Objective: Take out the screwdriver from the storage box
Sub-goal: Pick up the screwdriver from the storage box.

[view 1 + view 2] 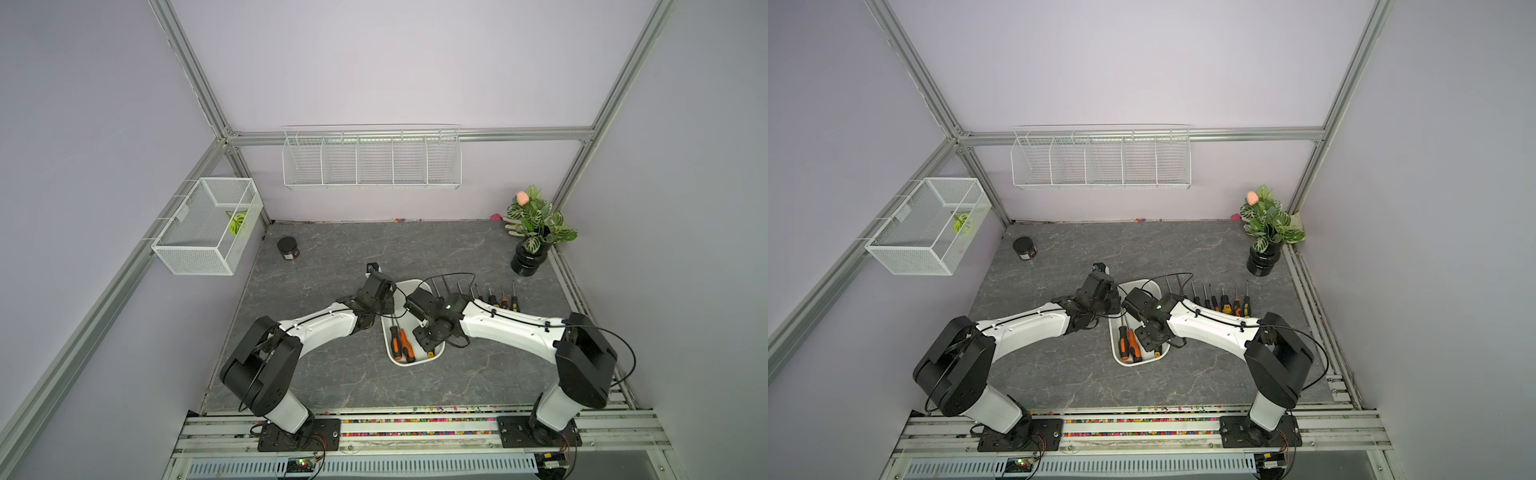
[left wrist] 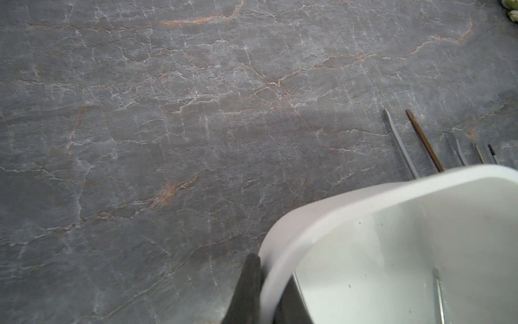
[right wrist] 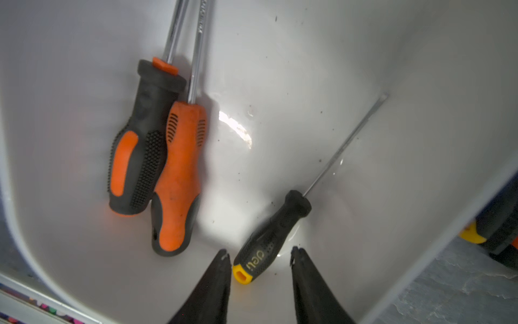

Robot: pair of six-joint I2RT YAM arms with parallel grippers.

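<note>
Smooth white plastic storage box (image 1: 409,363), rounded corners, sits mid-table on grey veined stone-look tabletop (image 1: 332,374). Inside, 3 tools: 2 chunky orange/black screwdrivers (image 3: 173,174) w/ nubby rubber grips, 1 slim black screwdriver (image 3: 269,238) w/ yellow cap. Left gripper (image 2: 270,269) pinches box rim. Right gripper (image 3: 260,256): jaws apart, straddling slim handle's end, no contact seen.

We can read only one word: "deli", in yellow letters on the black handle of the small screwdriver (image 3: 270,238) with the yellow end cap, upside down in the right wrist view. The black jar (image 1: 288,248) carries a label too small for us to read.
</note>
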